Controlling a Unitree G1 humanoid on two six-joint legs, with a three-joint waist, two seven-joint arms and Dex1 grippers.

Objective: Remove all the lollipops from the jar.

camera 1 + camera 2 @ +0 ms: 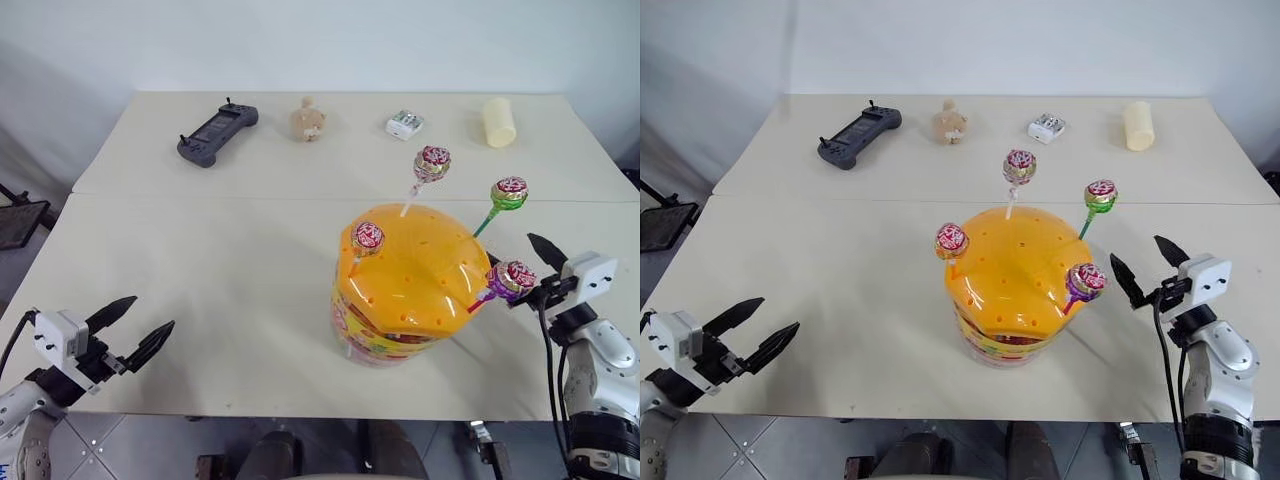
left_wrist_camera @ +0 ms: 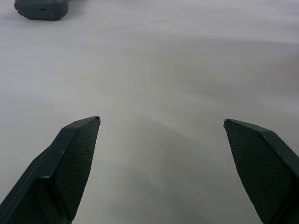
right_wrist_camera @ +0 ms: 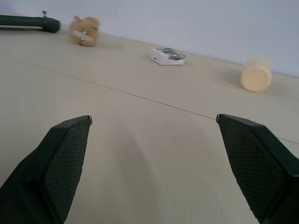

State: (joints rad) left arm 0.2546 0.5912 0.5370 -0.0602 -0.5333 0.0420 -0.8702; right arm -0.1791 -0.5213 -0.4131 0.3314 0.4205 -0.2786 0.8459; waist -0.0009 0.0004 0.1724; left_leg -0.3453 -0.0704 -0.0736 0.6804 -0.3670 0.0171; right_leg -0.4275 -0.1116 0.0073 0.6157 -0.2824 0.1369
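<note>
Nearest, the left claw (image 1: 745, 331) hangs over the desk's (image 1: 840, 240) near edge, well to the left of the jar (image 1: 1012, 290), its two black fingers spread wide and holding nothing. The right claw (image 1: 1148, 265) sits just to the right of the jar, spread just as wide and empty, with its near finger close to the purple lollipop (image 1: 1085, 280) but apart from it. The jar stands upright near the desk's front, its orange dome lid (image 1: 1015, 265) facing up. All four lollipops are stuck in the lid, sticks fanning outward: the purple one leans right, the orange-stick one (image 1: 952, 240) leans left of the dome, the green-stick one (image 1: 1100, 195) tilts up and right, and the white-stick one (image 1: 1019, 166) rises nearly upright from the far side. Beyond the jar, along the desk's far edge, lie a dark controller (image 1: 859, 135), a small plush toy (image 1: 949, 122), a small white box (image 1: 1045, 127) and a pale yellow cylinder (image 1: 1138, 124) on its side.
</note>
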